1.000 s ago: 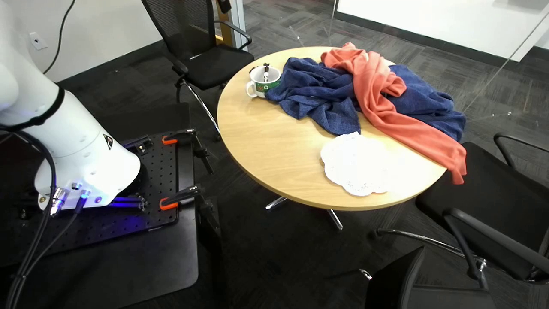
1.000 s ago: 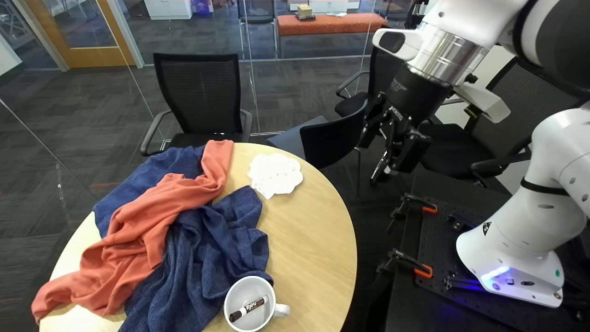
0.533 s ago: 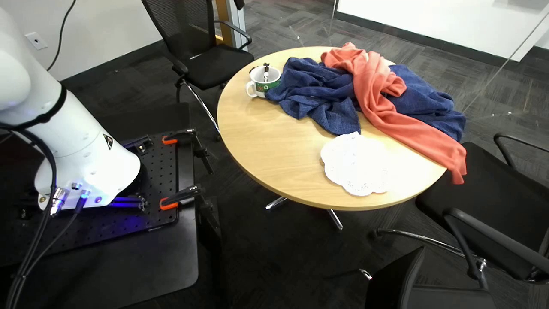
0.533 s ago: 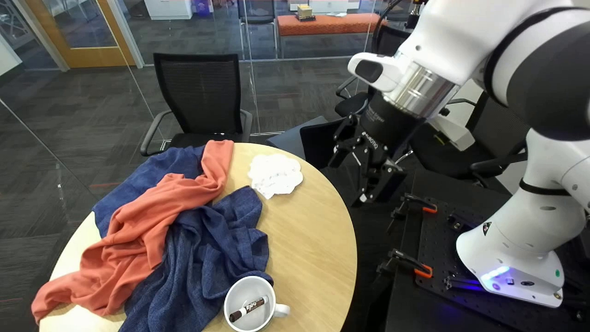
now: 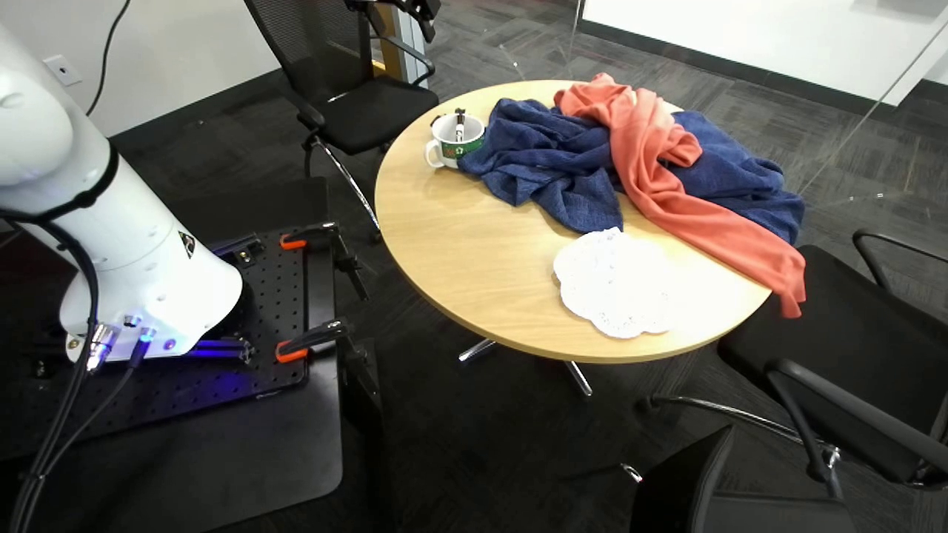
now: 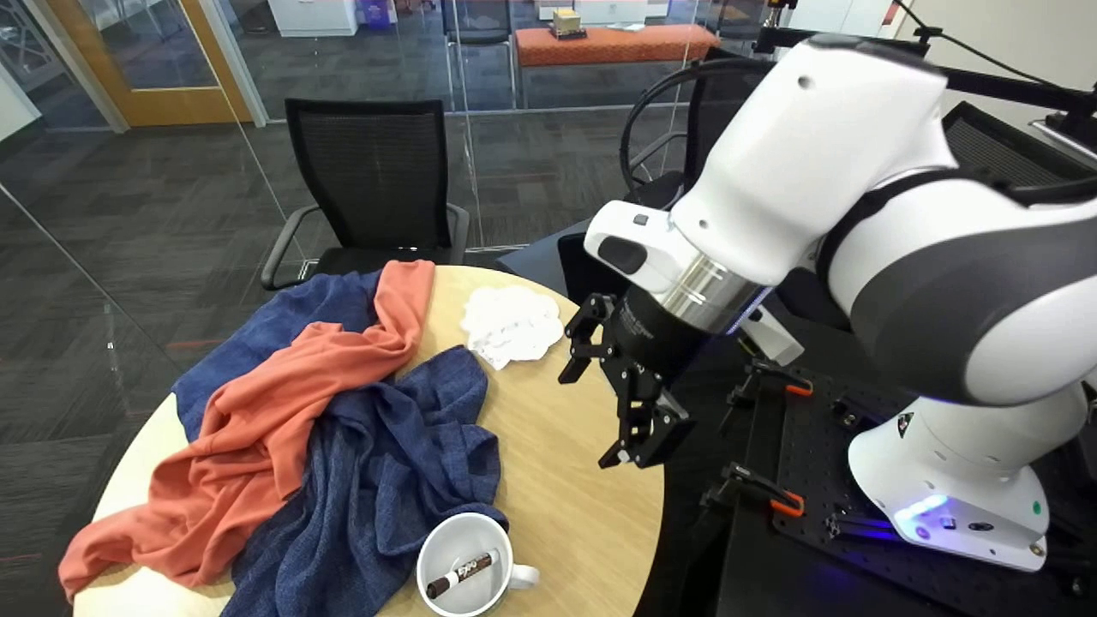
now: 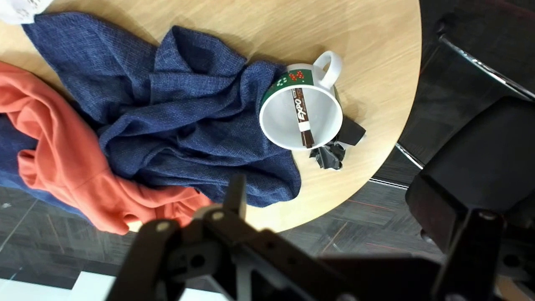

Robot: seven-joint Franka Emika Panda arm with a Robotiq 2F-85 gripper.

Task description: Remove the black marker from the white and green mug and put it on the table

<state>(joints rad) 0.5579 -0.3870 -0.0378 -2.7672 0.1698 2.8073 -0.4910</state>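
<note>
gripper (image 6: 589, 418) hangs lower in an exterior view than half a second ago, its jaws spread apart; the black marker (image 7: 301, 113) leans inside the white and green mug (image 7: 322, 113) standing on the table (image 7: 372, 62) beside a blue cloth (image 7: 196, 119).

In the wrist view, the white and green mug (image 7: 278, 119) partly hid an apparently crumpled black object (image 7: 331, 155); well apart from the mug, the lace-edged doily (image 7: 21, 9) was cut off, the Robotiq gripper (image 7: 361, 205) blurred.
</note>
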